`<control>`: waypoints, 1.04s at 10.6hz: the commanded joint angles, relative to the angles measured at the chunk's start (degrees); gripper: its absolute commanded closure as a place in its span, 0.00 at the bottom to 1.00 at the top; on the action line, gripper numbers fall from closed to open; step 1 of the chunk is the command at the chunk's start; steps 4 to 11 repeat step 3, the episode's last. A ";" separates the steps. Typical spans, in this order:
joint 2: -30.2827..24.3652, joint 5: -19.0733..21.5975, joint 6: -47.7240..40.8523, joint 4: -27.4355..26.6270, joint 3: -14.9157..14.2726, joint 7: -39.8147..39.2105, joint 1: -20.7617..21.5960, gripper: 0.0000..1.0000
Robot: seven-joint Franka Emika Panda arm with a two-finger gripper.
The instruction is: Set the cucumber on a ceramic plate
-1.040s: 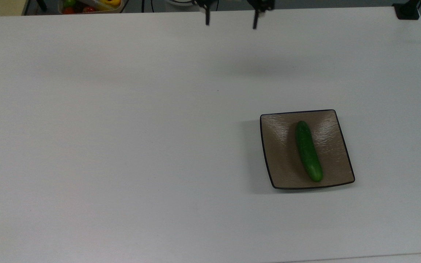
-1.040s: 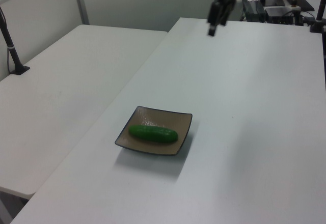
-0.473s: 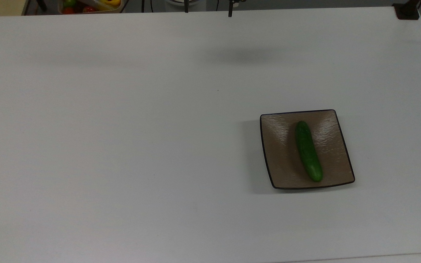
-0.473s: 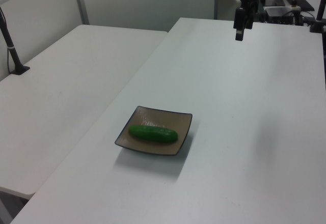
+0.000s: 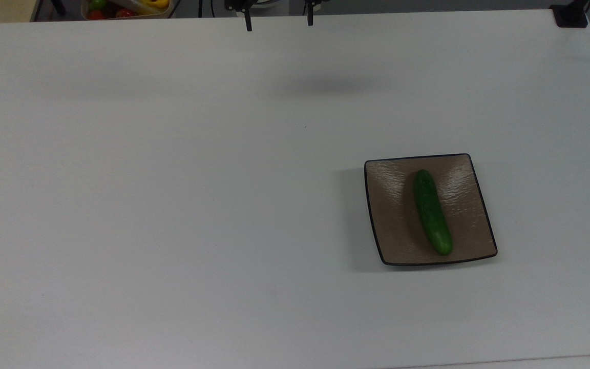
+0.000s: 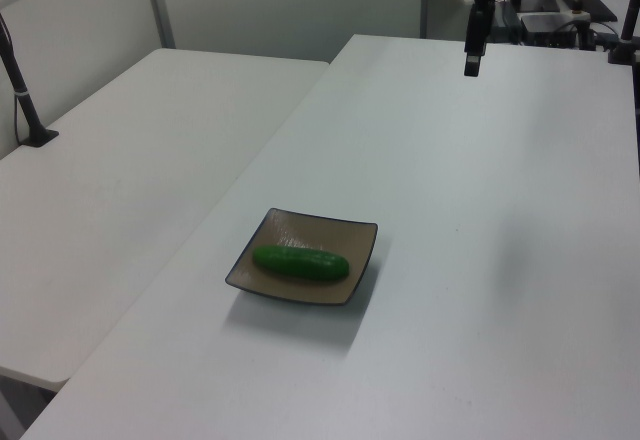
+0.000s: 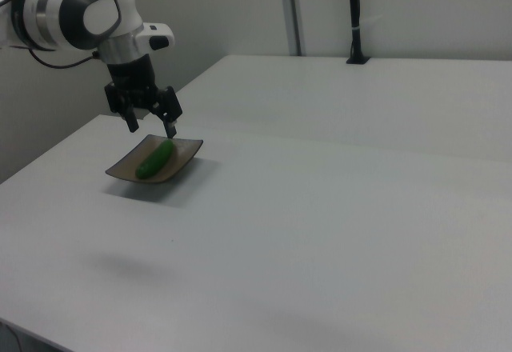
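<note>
Across the whole top view spreads a white surface [image 5: 172,205]. Right of centre, a square brown ceramic plate [image 5: 392,225] sits on it, with the dark green cucumber [image 5: 432,211] lying on the plate. At the top edge, the hand [image 5: 278,20] hangs spread wide and empty, well apart from the plate.

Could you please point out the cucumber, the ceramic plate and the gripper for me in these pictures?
cucumber [image 5: 432,211]: top view, middle of its green body.
ceramic plate [image 5: 388,205]: top view, bare glaze beside the cucumber.
gripper [image 7: 150,122]: right view, midway between its open fingertips.
</note>
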 commanded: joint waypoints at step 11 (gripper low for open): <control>-0.35 1.14 1.68 -0.99 -0.97 -1.65 1.01 0.00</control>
